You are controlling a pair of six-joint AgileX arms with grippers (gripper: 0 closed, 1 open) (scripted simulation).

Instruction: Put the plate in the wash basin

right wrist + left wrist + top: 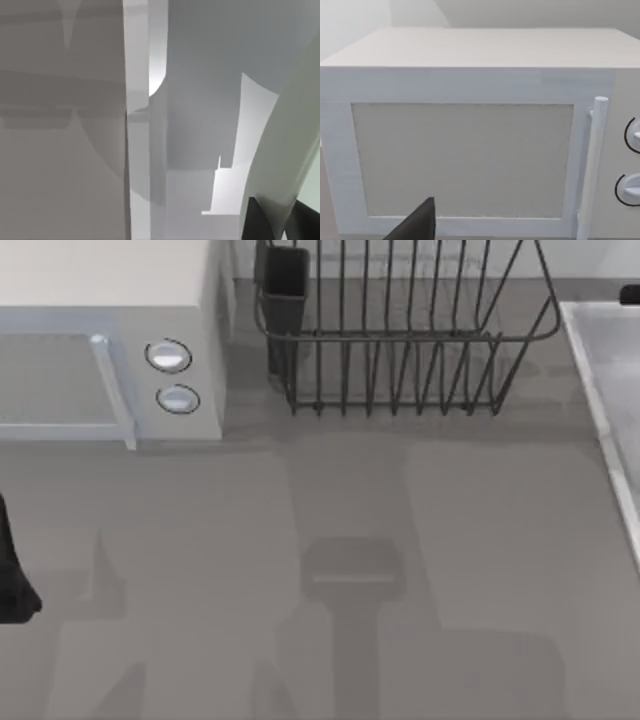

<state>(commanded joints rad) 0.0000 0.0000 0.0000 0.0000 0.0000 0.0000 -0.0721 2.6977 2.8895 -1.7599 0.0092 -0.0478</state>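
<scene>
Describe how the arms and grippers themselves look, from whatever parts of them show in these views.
Little of either shows. The left gripper appears in the left wrist view as a matte black, wedge-shaped finger tapering to a point; a black piece also sits at the top view's left edge. The right gripper shows two dark, flat-sided fingers. No cables or markings are visible.

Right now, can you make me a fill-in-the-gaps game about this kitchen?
1. The left pincer sits in front of the white ___.
2. Beside its handle there are ___ round knobs.
3. The pale green plate is held at the wash basin by the ___ pincer.

Missing words: microwave, two, right.
</scene>
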